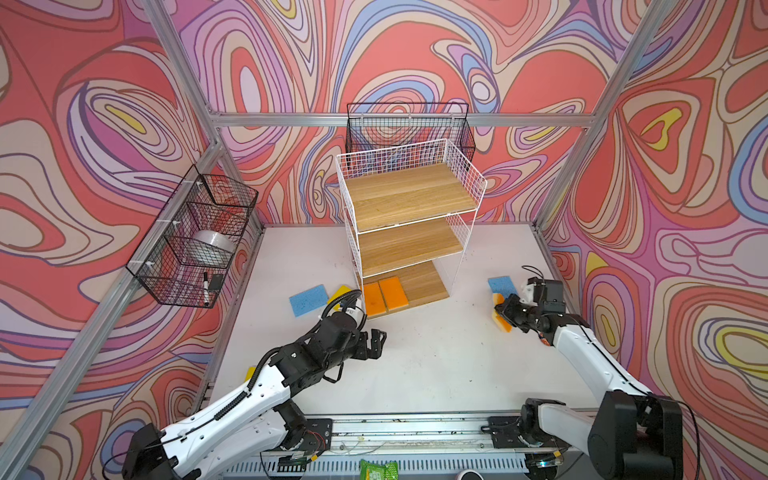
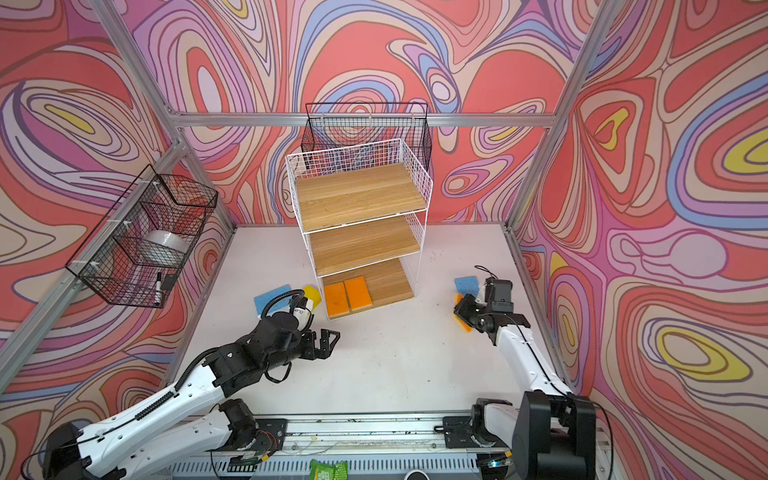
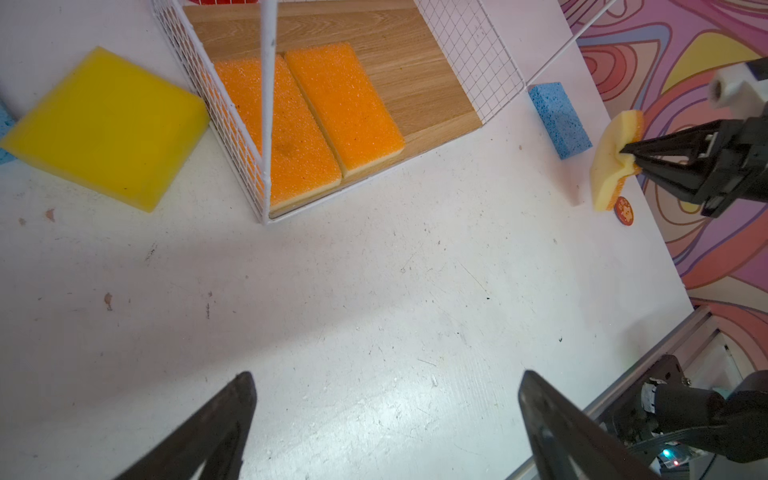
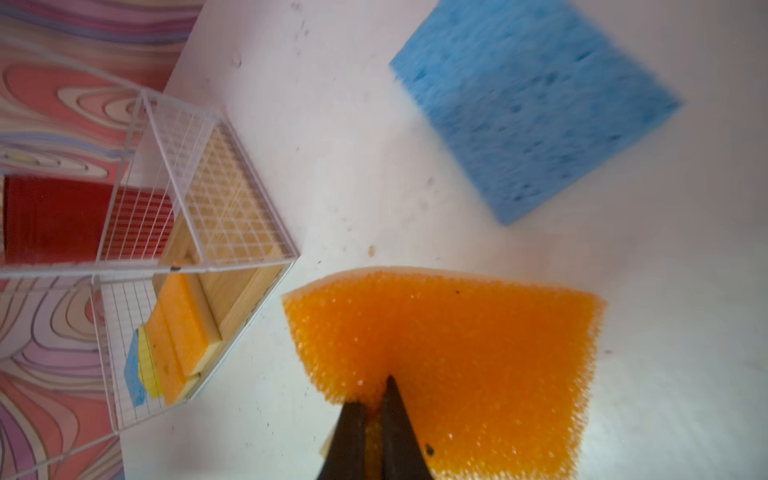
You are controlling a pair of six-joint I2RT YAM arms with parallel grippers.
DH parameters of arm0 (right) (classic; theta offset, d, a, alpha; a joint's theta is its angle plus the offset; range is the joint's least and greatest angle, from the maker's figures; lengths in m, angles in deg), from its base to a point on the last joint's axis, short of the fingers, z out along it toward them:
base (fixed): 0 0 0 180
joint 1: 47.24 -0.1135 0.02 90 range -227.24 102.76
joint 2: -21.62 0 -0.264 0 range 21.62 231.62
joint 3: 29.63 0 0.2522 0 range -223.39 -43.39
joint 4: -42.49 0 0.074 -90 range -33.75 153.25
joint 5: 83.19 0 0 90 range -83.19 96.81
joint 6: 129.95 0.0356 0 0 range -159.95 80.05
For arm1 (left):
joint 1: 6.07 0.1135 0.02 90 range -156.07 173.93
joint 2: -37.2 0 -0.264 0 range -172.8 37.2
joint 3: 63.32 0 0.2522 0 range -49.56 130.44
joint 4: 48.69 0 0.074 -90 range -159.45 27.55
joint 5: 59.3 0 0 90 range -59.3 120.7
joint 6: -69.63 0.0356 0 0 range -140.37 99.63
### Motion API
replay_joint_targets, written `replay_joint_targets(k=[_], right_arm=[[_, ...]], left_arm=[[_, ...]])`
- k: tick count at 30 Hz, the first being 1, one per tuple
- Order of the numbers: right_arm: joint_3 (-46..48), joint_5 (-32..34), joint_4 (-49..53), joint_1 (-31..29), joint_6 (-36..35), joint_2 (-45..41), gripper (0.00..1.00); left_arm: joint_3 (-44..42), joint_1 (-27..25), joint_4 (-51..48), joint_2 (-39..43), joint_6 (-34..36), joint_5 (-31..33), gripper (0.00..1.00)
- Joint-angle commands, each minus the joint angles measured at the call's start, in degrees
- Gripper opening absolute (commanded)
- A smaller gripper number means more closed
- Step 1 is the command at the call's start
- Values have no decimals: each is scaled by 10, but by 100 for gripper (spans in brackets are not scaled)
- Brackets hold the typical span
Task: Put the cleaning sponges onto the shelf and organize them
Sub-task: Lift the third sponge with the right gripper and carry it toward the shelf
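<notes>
The right gripper (image 3: 625,151) is pinched tight on the edge of an orange sponge (image 4: 457,353), holding it on edge near the right wall, close to a blue sponge (image 1: 500,285) lying flat on the white table (image 1: 436,365). The left gripper (image 3: 386,376) hangs in front of the shelf (image 1: 465,166) with its jaws spread wide and nothing between them. The bottom board carries two more orange sponges (image 1: 393,293) side by side at its left end, while a yellow sponge (image 3: 108,124) and a second blue sponge (image 1: 308,298) lie on the table just left of the shelf.
</notes>
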Motion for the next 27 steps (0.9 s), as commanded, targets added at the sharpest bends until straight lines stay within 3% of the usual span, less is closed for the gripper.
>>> replay_joint_targets(k=[1, 7, 12, 14, 16, 19, 27], right_arm=[[-6, 95, -20, -103, 5, 8, 0], [5, 182, -81, -290, 35, 55, 0], [-34, 224, -86, -384, 47, 151, 3], [-43, 215, -100, -396, 55, 180, 16], [-41, 201, -121, -399, 65, 191, 36], [-33, 192, -141, -399, 70, 181, 52], [-16, 144, -152, -399, 70, 106, 60]], left_arm=[[1, 8, -28, 28, -7, 12, 100], [-23, 15, -37, 55, -21, 15, 100], [-43, 16, -35, 66, -29, 18, 100], [-47, 16, -34, 66, -30, 19, 100], [-48, 17, -34, 65, -30, 19, 100], [-48, 19, -37, 67, -28, 19, 100], [-48, 25, -18, 48, -24, 12, 100]])
